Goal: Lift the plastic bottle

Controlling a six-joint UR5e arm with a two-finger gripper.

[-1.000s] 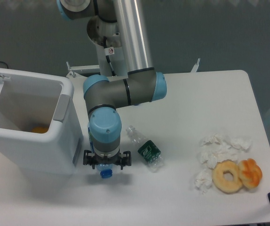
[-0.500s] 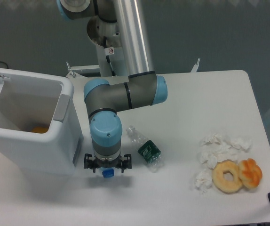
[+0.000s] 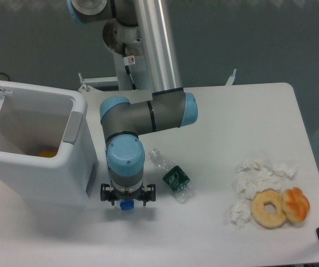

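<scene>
One blue cap is all that shows of the plastic bottle (image 3: 127,205), lying under the hand (image 3: 127,196) beside the white bin (image 3: 65,167). Jaw width cannot be told; judge squeeze firmly, lift straight from the tabletop (image 3: 232,122).

Markings visible in the overhead view: no legible text.
A small white sticker with a red circular sign (image 3: 130,60) sits on the robot arm's base joint (image 3: 121,36), its content too small to read; the dark green label (image 3: 175,178) on the small clear bottle (image 3: 170,175) lying on the table carries pale markings that cannot be made out as words or a brand. Nothing else in view bears readable writing or numbers.
</scene>
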